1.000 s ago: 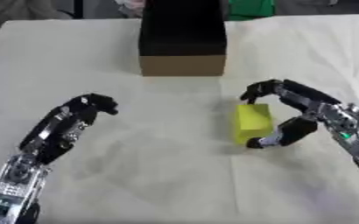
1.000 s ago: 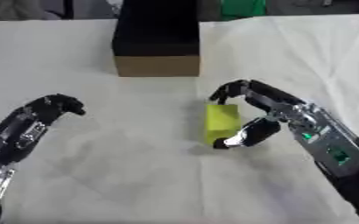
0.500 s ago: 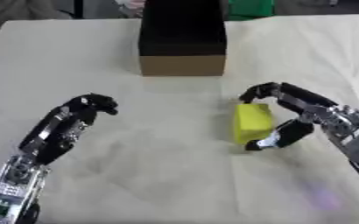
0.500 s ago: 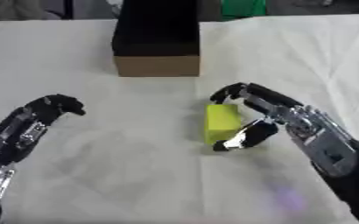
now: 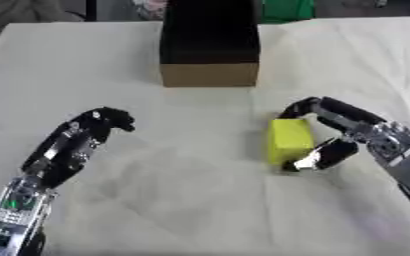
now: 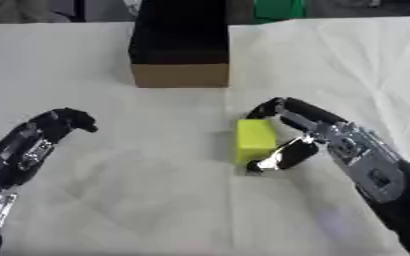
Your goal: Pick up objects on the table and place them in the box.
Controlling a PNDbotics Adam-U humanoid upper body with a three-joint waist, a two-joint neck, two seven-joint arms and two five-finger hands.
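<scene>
1. Yellow block (image 5: 289,141): plain, rectangular, lying on the white table (image 5: 182,200), nearer than the box (image 5: 209,47), slightly right.
2. Right hand (image 5: 344,135): fingers and thumb curled around the block's right side.
3. Left hand (image 5: 90,132): well left of block, fingers curled, holding nothing.

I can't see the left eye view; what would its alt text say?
The right robot hand curls its fingers and thumb round a yellow block on a white-covered table. A brown box with a dark inside stands farther back; the left robot hand rests curled and empty.
</scene>
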